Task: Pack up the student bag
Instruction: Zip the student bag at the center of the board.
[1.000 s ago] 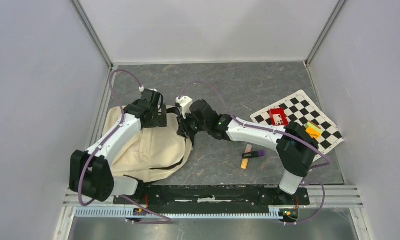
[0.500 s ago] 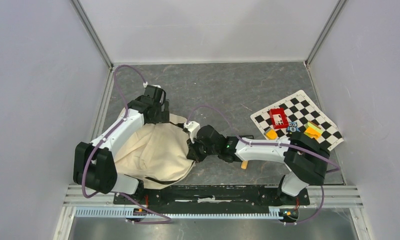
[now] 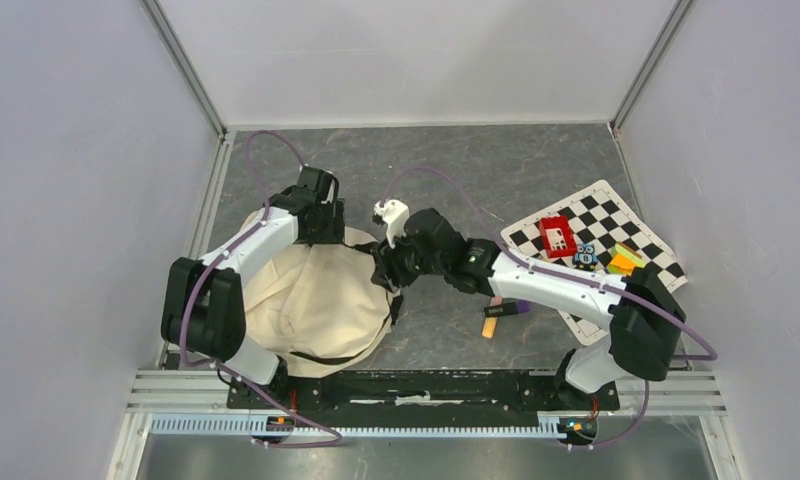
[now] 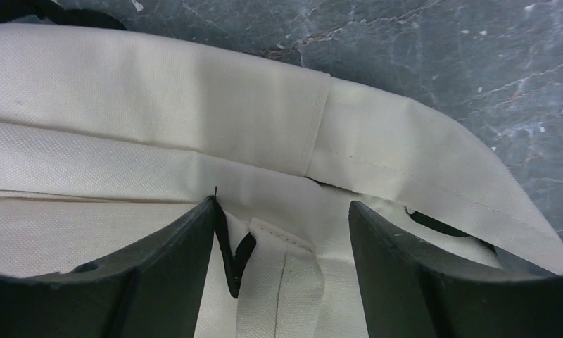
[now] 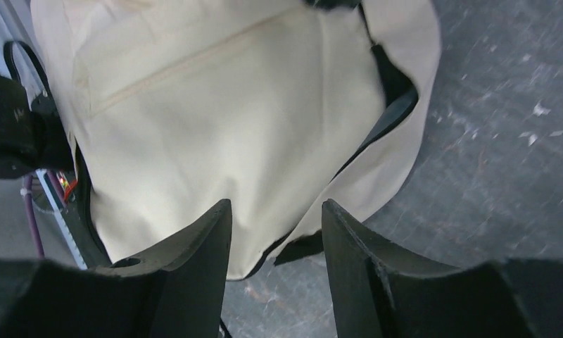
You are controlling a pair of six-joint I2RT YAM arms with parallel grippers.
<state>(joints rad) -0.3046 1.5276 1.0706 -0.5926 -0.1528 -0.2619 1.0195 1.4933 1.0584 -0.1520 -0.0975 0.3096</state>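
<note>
Since half a second ago the right hand has drawn back from the counter's near edge. It now sits farther up the right edge of the student bag, and its arm has swung out to the right, so the two markers it hid show again. The left hand has edged slightly farther away along the bag's far rim.

The bag lies slumped on the near left part of the counter, under the left arm, cream side up. Black trim runs along its right edge, and the right wrist view shows a dark strip of lining in the gap there.

The left hand is spread over the far rim. Its fingers stand apart with a cream webbing strip and a black loop between them, and bare fabric shows beside the webbing, so nothing is pinched. The right hand is spread too, its fingers apart above the bag's cream panel near the black trim, holding nothing.

The markers, one orange and one dark with a purple end, lie just right of the bag, partly under the right forearm. Farther right a chequered board lies at an angle. It carries a red box, a small blue figure and some orange and yellow-green blocks.
</note>
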